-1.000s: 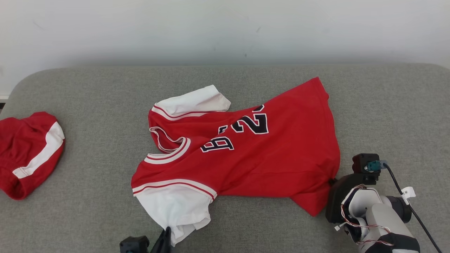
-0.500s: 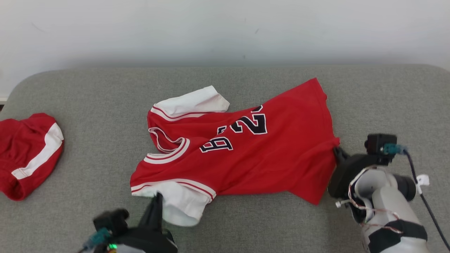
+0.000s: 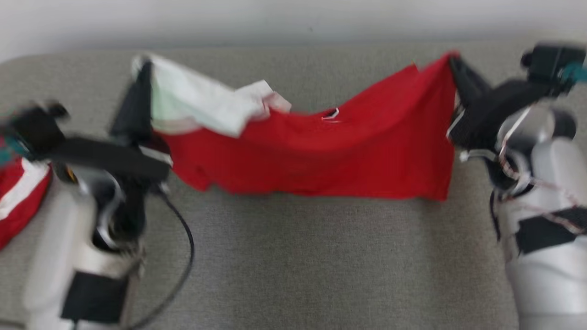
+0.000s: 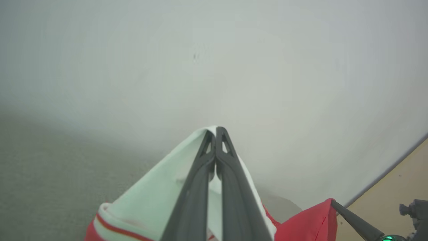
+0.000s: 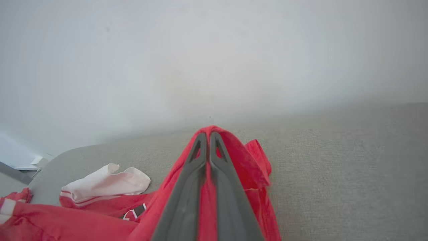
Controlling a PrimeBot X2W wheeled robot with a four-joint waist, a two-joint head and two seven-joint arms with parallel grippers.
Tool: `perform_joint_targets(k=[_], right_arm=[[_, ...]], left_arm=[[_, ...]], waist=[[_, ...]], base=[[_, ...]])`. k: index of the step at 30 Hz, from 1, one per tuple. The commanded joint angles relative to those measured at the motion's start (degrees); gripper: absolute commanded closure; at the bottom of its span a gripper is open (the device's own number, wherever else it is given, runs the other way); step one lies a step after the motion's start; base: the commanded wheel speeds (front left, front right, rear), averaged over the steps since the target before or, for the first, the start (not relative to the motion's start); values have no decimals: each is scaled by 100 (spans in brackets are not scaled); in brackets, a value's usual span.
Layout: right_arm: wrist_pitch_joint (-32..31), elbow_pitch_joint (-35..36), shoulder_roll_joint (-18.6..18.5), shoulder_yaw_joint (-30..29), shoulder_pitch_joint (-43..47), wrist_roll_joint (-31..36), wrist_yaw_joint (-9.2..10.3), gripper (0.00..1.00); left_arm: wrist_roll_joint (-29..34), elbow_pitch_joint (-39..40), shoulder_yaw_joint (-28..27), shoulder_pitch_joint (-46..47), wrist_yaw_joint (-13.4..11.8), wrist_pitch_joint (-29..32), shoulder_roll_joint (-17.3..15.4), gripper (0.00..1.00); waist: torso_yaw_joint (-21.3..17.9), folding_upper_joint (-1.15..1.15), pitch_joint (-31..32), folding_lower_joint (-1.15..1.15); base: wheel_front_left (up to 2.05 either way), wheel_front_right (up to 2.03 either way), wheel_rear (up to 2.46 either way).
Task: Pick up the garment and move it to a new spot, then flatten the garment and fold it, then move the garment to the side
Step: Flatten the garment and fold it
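The garment (image 3: 321, 156) is a red jersey with white sleeves, its near side hanging stretched between my two grippers above the grey cushioned surface (image 3: 293, 256). My left gripper (image 3: 144, 68) is shut on a white sleeve (image 4: 160, 197) at the upper left of the head view. At the upper right my right gripper (image 3: 454, 62) is shut on the red hem corner (image 5: 234, 147). The jersey sags in the middle and its lower edge hangs near the surface. The head view is blurred by motion.
A second red and white garment (image 3: 18, 197) lies at the left edge of the surface, partly behind my left arm. A pale wall (image 3: 293, 18) runs along the back. A black cable (image 3: 183, 247) loops from my left arm.
Both grippers have lifted and moved away from me, raising the jersey's near side off the surface and folding it over so the number is hidden. The head camera has also shifted.
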State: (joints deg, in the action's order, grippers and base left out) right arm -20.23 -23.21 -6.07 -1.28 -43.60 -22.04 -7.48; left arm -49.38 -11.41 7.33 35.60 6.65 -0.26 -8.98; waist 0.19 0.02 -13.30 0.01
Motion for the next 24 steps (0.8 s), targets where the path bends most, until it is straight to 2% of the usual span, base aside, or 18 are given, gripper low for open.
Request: perform_joint_targets(k=[1, 4, 7, 12, 16, 24], right_arm=[[-51, 59, -82, 21, -195, -64, -1, 100], [-282, 151, -151, 73, -791, -153, -1, 100], [-423, 128, -90, 100, -1483, -258, -1, 100], [-268, -64, 46, -18, -2797, -230, -1, 100], [171, -323, 157, -185, -3754, -165, -1, 100], [1569, -800, 243, -770, -5206, -141, -1, 100]], left_arm=[[-102, 54, -54, 279, 47, 71, -41, 100], [-426, 112, -226, 1050, -9, 376, -60, 100], [-497, 112, -296, 1858, -94, 673, -267, 100], [-38, -29, -268, 3255, -174, 745, -670, 100], [468, -151, -179, 4373, -197, 495, -906, 100], [1098, -500, 8, 6366, -110, -382, -853, 100]], waist=[[-235, -2, -538, -1], [-394, -2, -1024, -1], [-578, -2, -1550, -1], [-849, -2, -2338, -1], [-1000, -2, -2772, -1], [-1099, -2, -3127, -1]], base=[[0, 0, 0], [0, 0, 0], [0, 0, 0], [0, 0, 0], [0, 0, 0], [0, 0, 0]])
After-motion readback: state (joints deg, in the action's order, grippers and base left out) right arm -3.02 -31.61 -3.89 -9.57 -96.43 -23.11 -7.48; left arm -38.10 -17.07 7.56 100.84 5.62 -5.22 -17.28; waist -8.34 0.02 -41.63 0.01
